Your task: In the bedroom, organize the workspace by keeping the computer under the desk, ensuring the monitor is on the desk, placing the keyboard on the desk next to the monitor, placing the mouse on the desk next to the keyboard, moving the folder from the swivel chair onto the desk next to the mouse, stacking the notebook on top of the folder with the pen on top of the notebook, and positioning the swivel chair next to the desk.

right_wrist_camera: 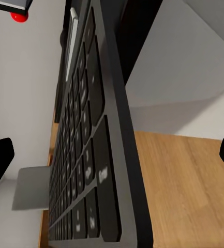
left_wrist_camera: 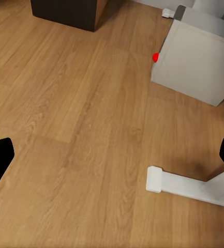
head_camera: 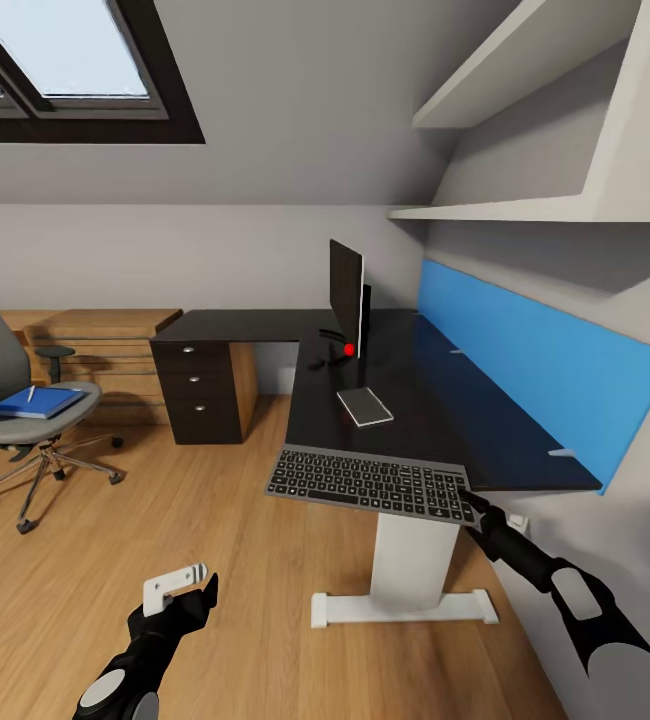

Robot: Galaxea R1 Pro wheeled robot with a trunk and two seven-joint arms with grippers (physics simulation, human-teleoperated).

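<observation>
The keyboard (head_camera: 373, 483) lies level at the near end of the desk (head_camera: 435, 420), reaching out past its edge. My right gripper (head_camera: 470, 502) is at the keyboard's right end. In the right wrist view the keyboard (right_wrist_camera: 91, 155) runs edge-on between the wide-apart fingers, so the gripper (right_wrist_camera: 112, 160) is open. The monitor (head_camera: 346, 298) stands farther back on the desk, with the grey notebook (head_camera: 365, 406) in front of it. At the left, the swivel chair (head_camera: 0, 440) carries the blue folder (head_camera: 35, 403) and the pen (head_camera: 31, 394). My left gripper (head_camera: 190, 587) hangs open over the floor. The grey computer (left_wrist_camera: 194, 62) stands on the floor.
The desk's white leg and foot (head_camera: 405, 605) stand just ahead of me. A black drawer unit (head_camera: 205, 390) and a low wood cabinet (head_camera: 95, 340) sit at the back. A blue panel (head_camera: 535, 370) and shelves (head_camera: 525, 210) line the right wall. Open wood floor spreads at the left.
</observation>
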